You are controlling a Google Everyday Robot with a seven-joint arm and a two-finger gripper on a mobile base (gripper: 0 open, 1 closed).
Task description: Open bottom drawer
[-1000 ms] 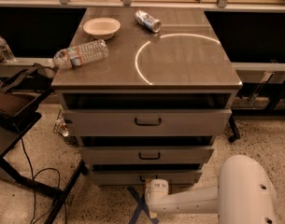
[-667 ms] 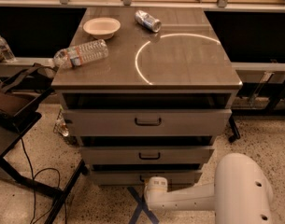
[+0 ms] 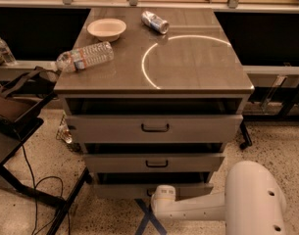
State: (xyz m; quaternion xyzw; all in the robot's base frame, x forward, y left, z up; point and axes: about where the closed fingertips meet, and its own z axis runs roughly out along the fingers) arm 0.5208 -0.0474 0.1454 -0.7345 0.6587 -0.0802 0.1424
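The grey cabinet (image 3: 154,82) has three stacked drawers, each with a black loop handle. The bottom drawer (image 3: 119,190) is the slim lowest front, with a dark gap above it. My white arm (image 3: 247,199) reaches in from the lower right, close to the floor. Its gripper (image 3: 159,194) sits against the middle of the bottom drawer front, right where the handle is. The gripper tip hides part of that handle. The middle drawer (image 3: 188,163) and top drawer (image 3: 198,129) fronts stand above, each set a little further out than the cabinet top's edge.
On the cabinet top lie a white bowl (image 3: 106,28), a plastic water bottle (image 3: 85,57) on its side and a tipped can (image 3: 155,21). A dark bag on a black stand (image 3: 16,106) crowds the left, with cables (image 3: 36,190) on the floor. Blue tape (image 3: 148,219) marks the floor.
The gripper stays at the bottom drawer's front. The arm's white body has shifted only slightly; the bottom drawer has come further open.
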